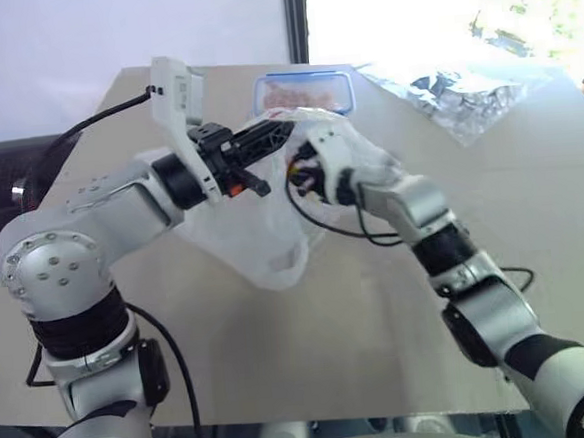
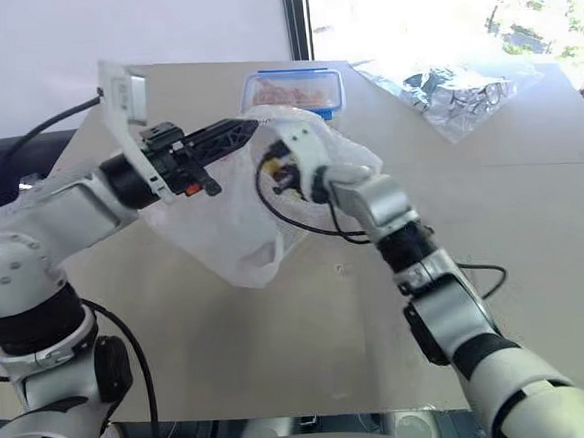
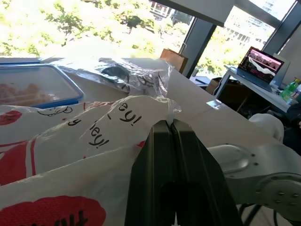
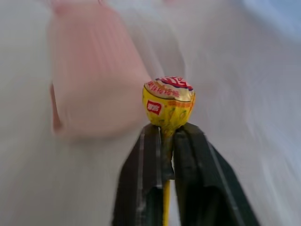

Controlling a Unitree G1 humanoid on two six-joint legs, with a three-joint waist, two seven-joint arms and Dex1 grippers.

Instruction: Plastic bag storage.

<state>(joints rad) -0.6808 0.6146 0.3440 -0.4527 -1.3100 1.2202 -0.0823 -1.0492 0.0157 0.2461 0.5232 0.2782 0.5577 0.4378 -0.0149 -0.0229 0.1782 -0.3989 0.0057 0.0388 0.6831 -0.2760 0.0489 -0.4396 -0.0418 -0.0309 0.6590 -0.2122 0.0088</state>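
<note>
Plastic bag point(image 1: 258, 236) hangs above the table point(image 1: 536, 262), lifted by its top edge. Left tool point(image 1: 276, 135) fingers pressed together, pinching the bag's rim; printed red marks visible beside them in the left wrist view. Right tool point(image 4: 162, 141) reaches into the bag mouth beside it, fingers nipped on the stick of a yellow-wrapped lollipop point(image 4: 168, 102), white film all around. Behind the bag: blue-rimmed clear container point(image 1: 303, 93) on the table. Further right, well apart: crinkled silvery clear bag point(image 1: 464, 92) near the far edge.
</note>
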